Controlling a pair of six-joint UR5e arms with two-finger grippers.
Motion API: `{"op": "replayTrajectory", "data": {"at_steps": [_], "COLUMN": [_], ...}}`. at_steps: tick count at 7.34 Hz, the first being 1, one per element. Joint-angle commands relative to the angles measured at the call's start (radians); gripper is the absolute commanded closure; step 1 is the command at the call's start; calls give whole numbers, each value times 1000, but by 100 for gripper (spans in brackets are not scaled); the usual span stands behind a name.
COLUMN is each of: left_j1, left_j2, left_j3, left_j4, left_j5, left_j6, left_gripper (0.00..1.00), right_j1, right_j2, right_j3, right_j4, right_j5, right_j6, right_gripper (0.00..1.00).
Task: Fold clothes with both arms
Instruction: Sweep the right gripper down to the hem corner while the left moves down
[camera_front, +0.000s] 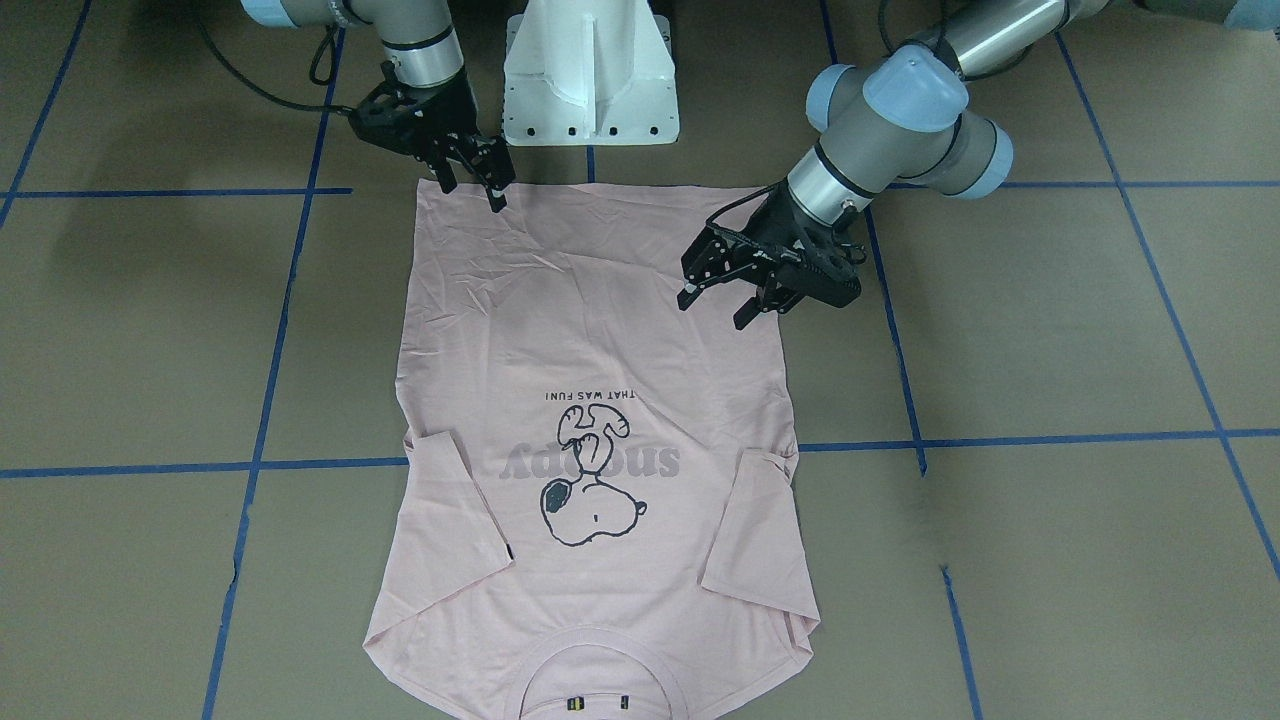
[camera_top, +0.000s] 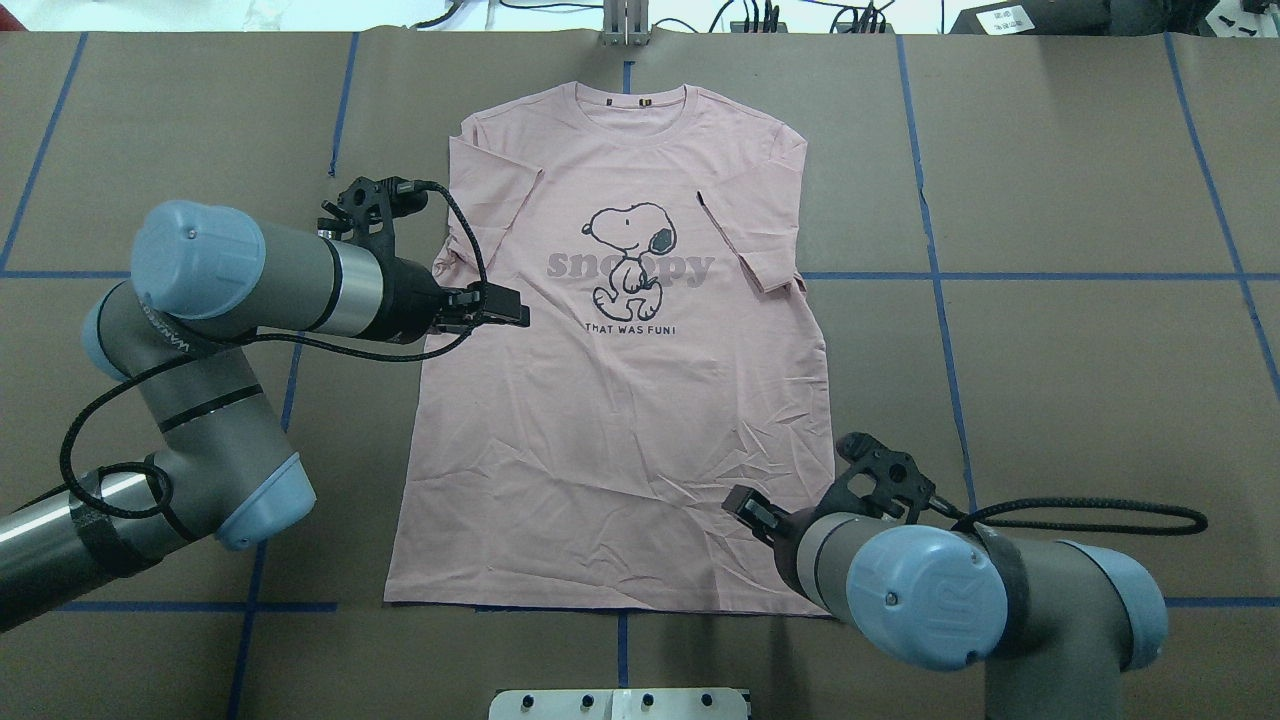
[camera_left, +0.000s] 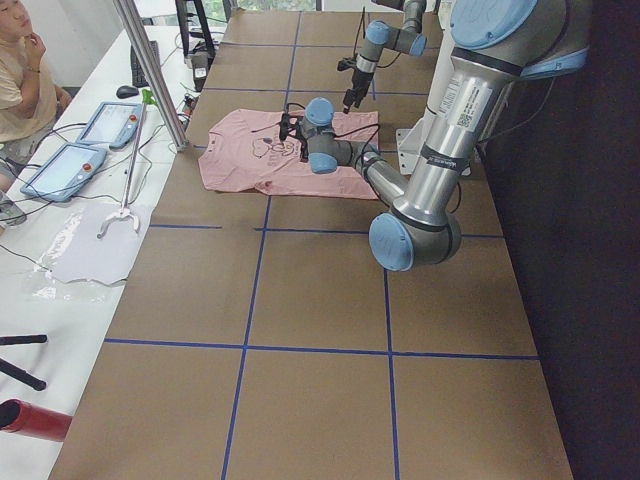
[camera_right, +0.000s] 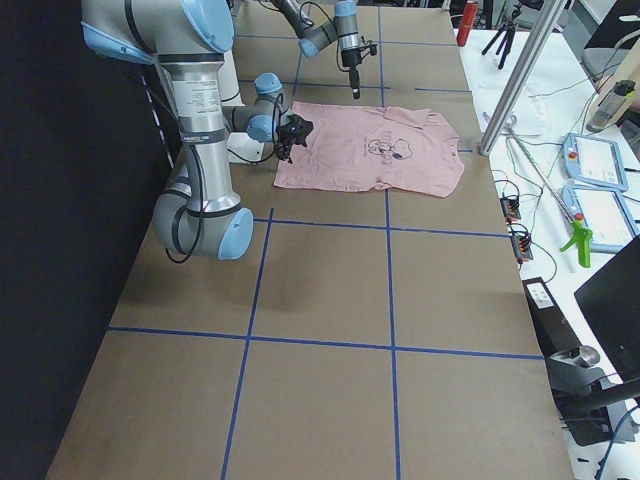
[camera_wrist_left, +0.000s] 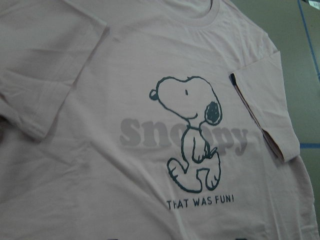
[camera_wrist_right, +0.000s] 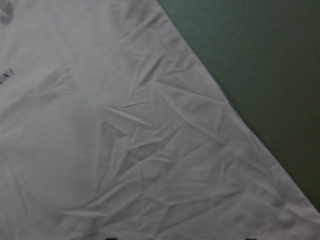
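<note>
The Snoopy T-shirt (camera_top: 620, 420) lies flat beneath our left gripper (camera_front: 713, 311), above its side edge, and our right gripper (camera_front: 472, 196), above its hem corner, both spread and empty.

Table (camera_top: 1050, 400) lies open either side of the T-shirt (camera_top: 620, 450) — the white pedestal (camera_front: 590, 70) stands near its hem.

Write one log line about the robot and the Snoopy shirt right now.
T-shirt flat, print up | left gripper open at side edge | right gripper open at hem corner | nothing gripped
</note>
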Motion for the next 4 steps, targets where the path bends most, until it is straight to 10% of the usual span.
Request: {"op": "replayTrajectory", "data": {"at_steps": [1, 4], "left_j1": [-2, -2], "left_j2": [2, 2], "left_j3": [3, 5], "left_j4": [0, 0], "left_j5": [3, 6], "left_j6": [-1, -5], "left_gripper": [17, 17], "right_j1": [-58, -82], "right_j2": [-76, -98], "right_j3": [13, -5], "right_j4": [-19, -19], "right_j5": [-12, -9], "right_j6": [129, 132], "right_gripper": [27, 27]}}
